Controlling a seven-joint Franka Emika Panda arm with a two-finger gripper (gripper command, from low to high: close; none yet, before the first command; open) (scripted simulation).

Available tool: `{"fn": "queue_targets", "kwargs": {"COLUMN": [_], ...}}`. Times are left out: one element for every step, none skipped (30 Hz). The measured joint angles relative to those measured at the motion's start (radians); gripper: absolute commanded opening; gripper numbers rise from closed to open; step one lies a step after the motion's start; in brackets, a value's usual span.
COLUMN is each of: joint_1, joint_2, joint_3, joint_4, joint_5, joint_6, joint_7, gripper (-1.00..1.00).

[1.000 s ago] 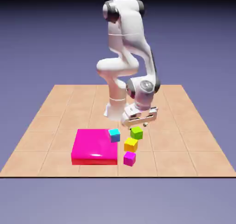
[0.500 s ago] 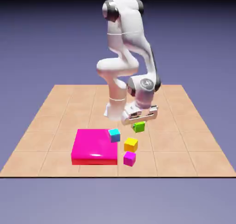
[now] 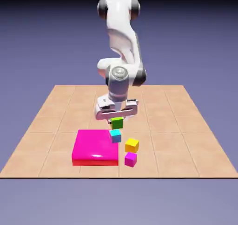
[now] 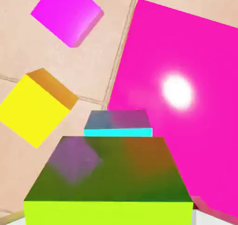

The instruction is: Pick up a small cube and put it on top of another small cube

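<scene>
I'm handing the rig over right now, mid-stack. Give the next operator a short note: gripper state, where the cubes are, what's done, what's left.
Gripper: shut on the lime-green cube, held in the air.
The lime-green cube hangs just above the cyan cube, not yet resting on it; the hand view shows the cyan cube just ahead of the held one.
The cyan cube sits on the pink block, at its far corner on the exterior view's right.
Done: pick-up and carry.
Left: align, lower onto the cyan cube, open, withdraw.
The yellow-orange cube and magenta cube stand nearby; probably best kept clear of.
</scene>
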Motion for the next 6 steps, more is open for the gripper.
{"fn": "queue_targets", "kwargs": {"joint_1": [0.000,0.000,0.002,0.004,0.006,0.007], "joint_2": [0.000,0.000,-0.026,-0.052,-0.078,-0.103], "joint_3": [0.000,0.000,0.002,0.003,0.004,0.005], "joint_4": [0.000,0.000,0.018,0.035,0.053,0.070], "joint_5": [-0.003,-0.003,0.001,0.005,0.009,0.014], "joint_6": [0.000,0.000,-0.043,-0.086,-0.130,-0.173], "joint_7": [0.002,0.002,-0.001,-0.004,-0.007,-0.010], "gripper": [1.00,1.00,1.00,1.00,1.00,1.00]}}
